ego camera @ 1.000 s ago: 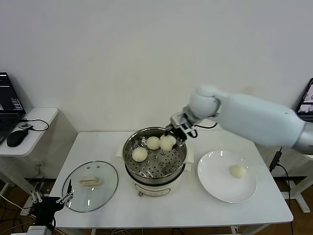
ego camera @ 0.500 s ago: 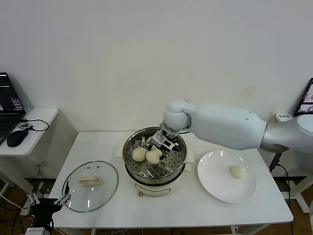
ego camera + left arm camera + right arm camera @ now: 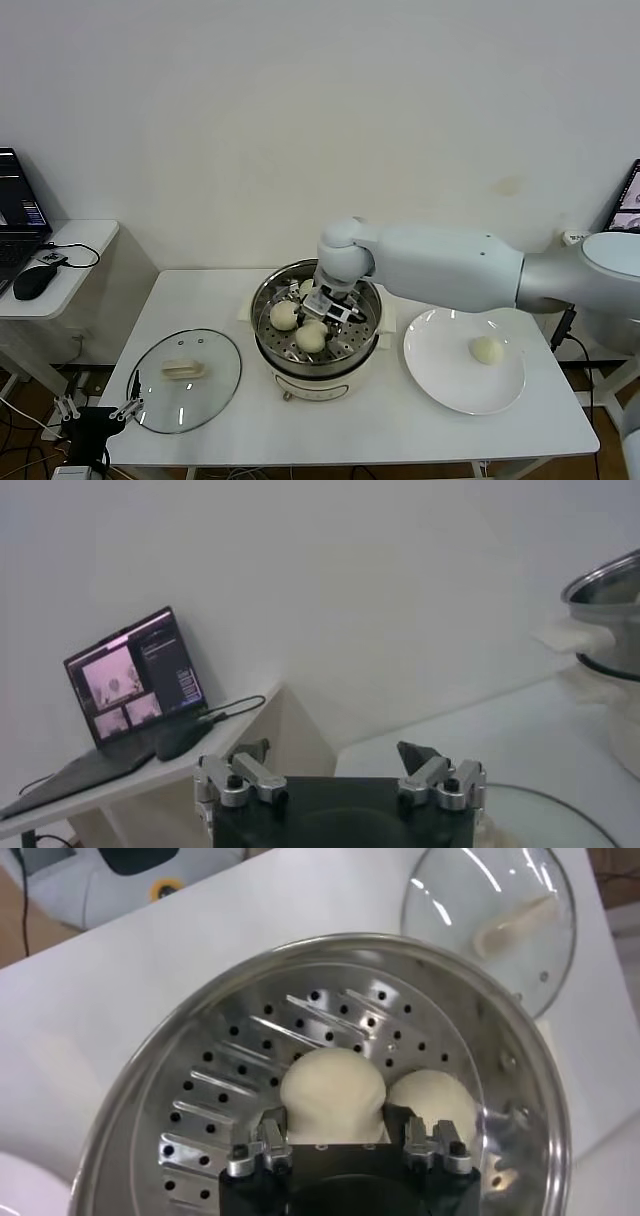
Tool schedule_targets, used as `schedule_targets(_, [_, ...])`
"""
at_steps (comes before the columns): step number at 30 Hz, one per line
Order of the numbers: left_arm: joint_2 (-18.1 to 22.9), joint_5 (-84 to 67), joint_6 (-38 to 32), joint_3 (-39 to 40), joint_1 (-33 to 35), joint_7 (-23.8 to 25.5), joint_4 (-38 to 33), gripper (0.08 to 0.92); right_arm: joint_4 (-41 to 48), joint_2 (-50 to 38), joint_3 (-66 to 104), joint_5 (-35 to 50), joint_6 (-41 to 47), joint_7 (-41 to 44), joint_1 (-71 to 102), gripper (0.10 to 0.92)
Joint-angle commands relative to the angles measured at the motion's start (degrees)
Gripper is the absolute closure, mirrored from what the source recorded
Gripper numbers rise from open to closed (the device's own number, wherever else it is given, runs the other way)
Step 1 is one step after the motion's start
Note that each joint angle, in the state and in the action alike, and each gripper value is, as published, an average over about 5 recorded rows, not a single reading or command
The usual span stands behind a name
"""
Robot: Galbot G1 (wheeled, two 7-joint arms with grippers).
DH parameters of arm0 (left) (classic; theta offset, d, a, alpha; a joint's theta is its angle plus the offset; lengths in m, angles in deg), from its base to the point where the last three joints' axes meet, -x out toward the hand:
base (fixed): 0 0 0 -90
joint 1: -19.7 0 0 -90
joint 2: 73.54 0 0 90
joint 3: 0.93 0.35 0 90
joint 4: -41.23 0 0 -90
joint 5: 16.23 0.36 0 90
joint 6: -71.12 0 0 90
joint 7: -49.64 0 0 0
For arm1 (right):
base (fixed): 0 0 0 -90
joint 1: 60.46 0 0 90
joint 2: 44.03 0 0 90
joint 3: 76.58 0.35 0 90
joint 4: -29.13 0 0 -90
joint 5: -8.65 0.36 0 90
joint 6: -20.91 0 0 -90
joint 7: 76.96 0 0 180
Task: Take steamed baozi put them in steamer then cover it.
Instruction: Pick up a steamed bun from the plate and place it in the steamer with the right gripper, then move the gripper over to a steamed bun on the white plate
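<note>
- White table (image 3: pixel 400 420): steamer (image 3: pixel 268 300) centre, cover (image 3: pixel 185 380) lying beside it.
- Right gripper (image 3: pixel 340 1140): clenched on a baozi (image 3: pixel 333 1093), low over the tray.
- Left gripper (image 3: pixel 340 772): spread, parked.
- Risk: released bun rolls against its neighbour (image 3: pixel 440 1100).

1. A plain white wall (image 3: pixel 300 120) fills the space ahead of me, evenly lit.
2. My white bench (image 3: pixel 200 300) stands against it.
3. To my left sits a smaller white side table (image 3: pixel 70 245), higher than the bench, carrying an open laptop (image 3: pixel 18 205) and a black mouse (image 3: pixel 32 282) with its cable.
4. Brown floor (image 3: pixel 30 385) shows beneath, crossed by loose wires.
5. Another screen (image 3: pixel 626 200) peeks in at my right.
</note>
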Motion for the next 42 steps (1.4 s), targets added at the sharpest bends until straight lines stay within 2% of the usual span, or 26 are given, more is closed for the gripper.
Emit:
schedule_targets(1, [0.0, 0.0, 0.0, 0.0, 0.0, 0.0, 0.0, 0.177, -1.1, -0.6, -0.2, -0.4, -0.8, -0.2, -0.2, 0.411])
schedule_targets(9, [-0.1, 0.0, 0.2, 0.0, -0.2, 0.1, -0.2, 0.177, -3.2, -5.6, 2.8, 0.8, 1.0, -0.4, -3.0, 0.225])
schedule_targets(18, [-1.3, -0.2, 0.2, -0.2, -0.8, 0.5, -0.1, 0.177, -7.7, -18.8, 7.6, 8.6, 14.7, 0.0, -6.8, 0.203])
schedule_targets(23, [-2.0, -0.4, 0.2, 0.3, -1.2, 0.7, 0.1, 0.177, -11.7, -29.4, 8.6, 11.0, 20.3, -0.8, -5.7, 0.203])
schedule_targets(28, [-2.4, -0.3, 0.3, 1.3, -1.9, 0.9, 0.3, 0.177, -13.2, -40.4, 11.2, 6.7, 20.1, -0.8, -0.3, 0.202])
schedule_targets(32, [-2.6, -0.2, 0.3, 2.5, -2.2, 1.0, 0.5, 0.177, -12.7, -45.7, 17.0, 0.6, 18.4, -0.4, 7.1, 0.203])
schedule_targets(42, [-3.1, 0.0, 0.6, 3.0, -1.9, 1.3, 0.1, 0.177, -4.6, -49.3, 36.6, -10.7, 13.7, 0.3, 33.5, 0.203])
